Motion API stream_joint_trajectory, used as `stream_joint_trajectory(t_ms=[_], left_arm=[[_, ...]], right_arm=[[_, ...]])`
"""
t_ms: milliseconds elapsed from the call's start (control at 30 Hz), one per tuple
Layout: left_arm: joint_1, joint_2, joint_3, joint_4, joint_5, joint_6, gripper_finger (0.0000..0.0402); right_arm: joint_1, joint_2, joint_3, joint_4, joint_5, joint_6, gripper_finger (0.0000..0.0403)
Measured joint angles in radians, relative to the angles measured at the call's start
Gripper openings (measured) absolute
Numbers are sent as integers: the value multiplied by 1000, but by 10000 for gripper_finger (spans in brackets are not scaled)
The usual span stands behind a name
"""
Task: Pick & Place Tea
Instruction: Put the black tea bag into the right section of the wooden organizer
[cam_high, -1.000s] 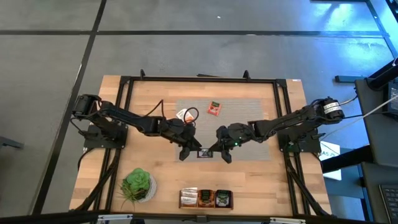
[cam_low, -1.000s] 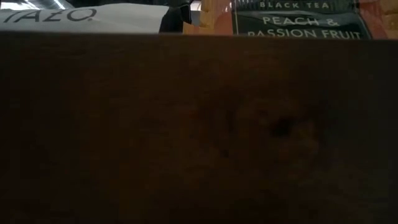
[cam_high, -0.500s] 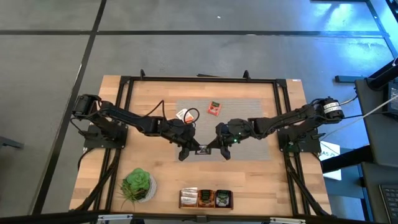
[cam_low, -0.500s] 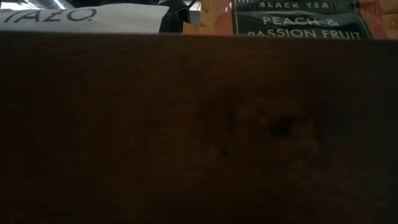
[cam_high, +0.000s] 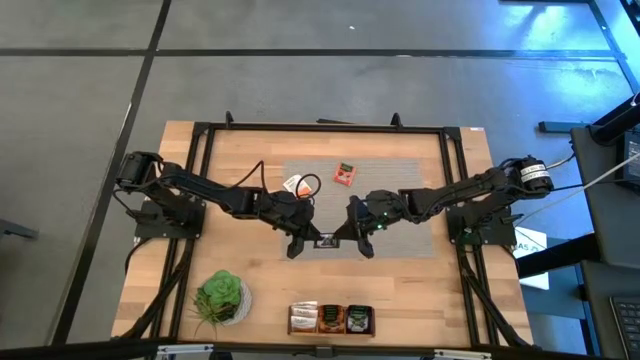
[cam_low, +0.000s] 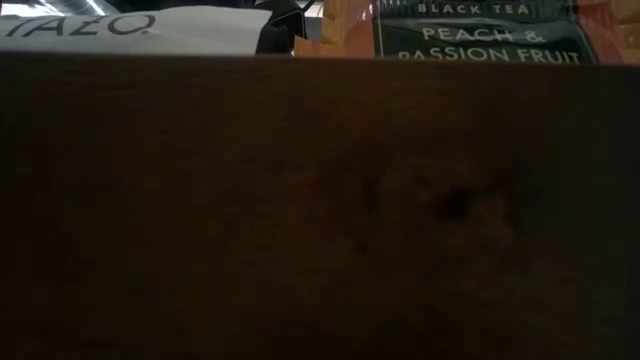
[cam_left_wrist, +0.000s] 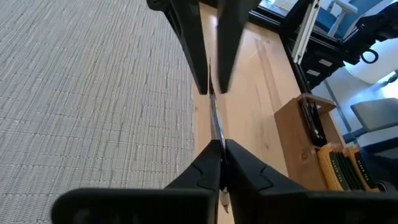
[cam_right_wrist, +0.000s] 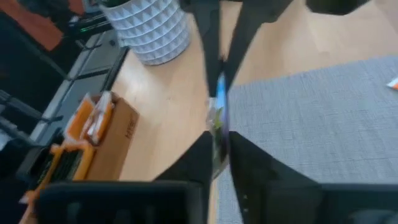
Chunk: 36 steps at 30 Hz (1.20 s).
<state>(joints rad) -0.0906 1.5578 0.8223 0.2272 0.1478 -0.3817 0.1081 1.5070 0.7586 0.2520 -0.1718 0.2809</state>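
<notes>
Wooden table (cam_high: 250, 150) inside a black frame, grey mat (cam_high: 400, 170) across the middle, concrete floor all round. Both arms reach in and meet at the near edge of the mat.

Left gripper (cam_high: 305, 241) and right gripper (cam_high: 352, 240) face each other tip to tip, one thin sachet (cam_high: 327, 243) bridging between them. In the left wrist view the left fingers (cam_left_wrist: 199, 171) are pinched together on the sachet's edge (cam_left_wrist: 216, 124), seen edge-on as a thin strip. In the right wrist view the right gripper (cam_right_wrist: 219, 146) has the sachet (cam_right_wrist: 217, 115) sitting between its fingers with a small gap showing; can't tell if it is clamping or just bracketing it.

Other tea: an orange sachet (cam_high: 344, 175) flat on the far part of the mat, a white-and-orange one (cam_high: 295, 184) just inside the mat's left edge beside a dark cable loop. Wooden box (cam_high: 331, 319) at the table's near edge holds more sachets in three compartments. Low view is mostly blocked by that box's wall (cam_low: 320, 200), only packet tops visible above it. Potted plant (cam_high: 220, 296) at near left.
</notes>
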Motion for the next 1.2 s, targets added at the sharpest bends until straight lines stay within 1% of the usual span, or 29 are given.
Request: stream_joint_trajectory(t_ms=[133,233,300,400,467,533,600,667,733,800,867,933,1033,1200], left_arm=[[0,0,0,-4,1,16,9],[-5,0,0,-23,-6,48,9],[-10,0,0,-21,-53,66,9],[-20,-1,-2,-10,-137,90,9],[-21,-9,-28,46,-150,98,9],[-21,-17,-77,162,-147,100,9],[-15,-26,-140,305,-132,103,9],[-4,-30,-211,496,-127,136,8],[9,-28,-269,693,-130,169,8],[17,-22,-302,843,-130,191,10],[21,-21,-314,903,-127,195,11],[20,-21,-314,929,-129,207,11],[6,-21,-314,959,-131,245,9],[-5,-21,-312,982,-133,256,10]], right_arm=[[-21,-10,0,-16,-63,-1,108],[-49,-55,1,-121,-59,3,146],[-65,-98,1,-204,4,26,163],[-71,-186,1,-329,153,15,180],[-63,-247,-6,-392,242,-3,187],[-42,-309,-42,-384,280,-25,189],[-21,-367,-98,-316,281,-50,190],[-1,-415,-169,-196,281,-83,190],[20,-446,-244,-23,278,-131,190],[35,-444,-314,178,277,-151,190],[45,-430,-373,353,276,-159,190],[45,-400,-401,473,276,-163,190],[45,-347,-389,514,276,-155,190],[45,-237,-293,516,276,-198,190]])
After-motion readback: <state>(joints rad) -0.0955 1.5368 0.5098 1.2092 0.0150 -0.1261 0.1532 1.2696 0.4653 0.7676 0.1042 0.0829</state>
